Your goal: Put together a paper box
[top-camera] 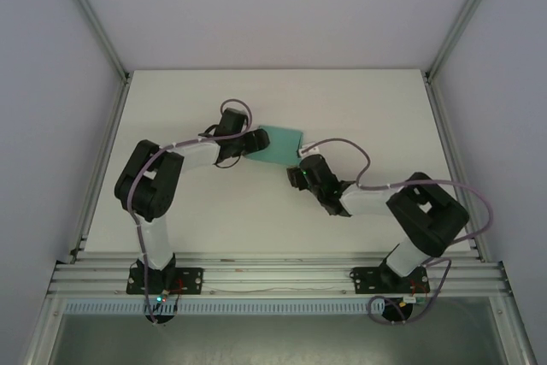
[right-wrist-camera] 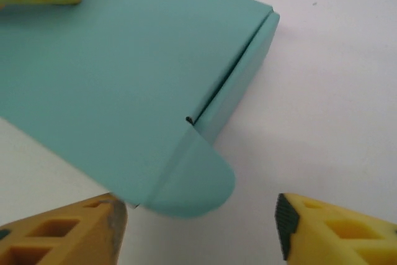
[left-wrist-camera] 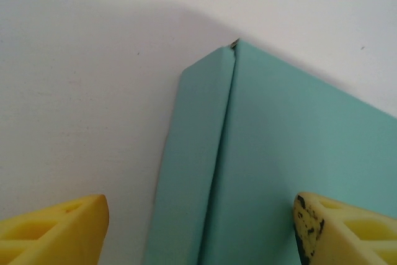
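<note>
Two tools are standing with jaws apart, clamping nothing: the right tool [right-wrist-camera: 201,215] is facing the rounded flap [right-wrist-camera: 197,184] jutting from the near right corner of the paper box [top-camera: 279,144], while the left tool [left-wrist-camera: 201,215] is straddling its left end, mid tabletop [top-camera: 367,100].

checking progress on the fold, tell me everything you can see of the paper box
The paper box is plain teal thin card, matte and unmarked, folded into a low flat rectangle lying on the white table. Its top is shut flat, with a narrow seam along a folded side wall. One rounded tab sticks out loose at a corner. The left gripper straddles one corner, the right gripper the tab, both open; contact cannot be told.
</note>
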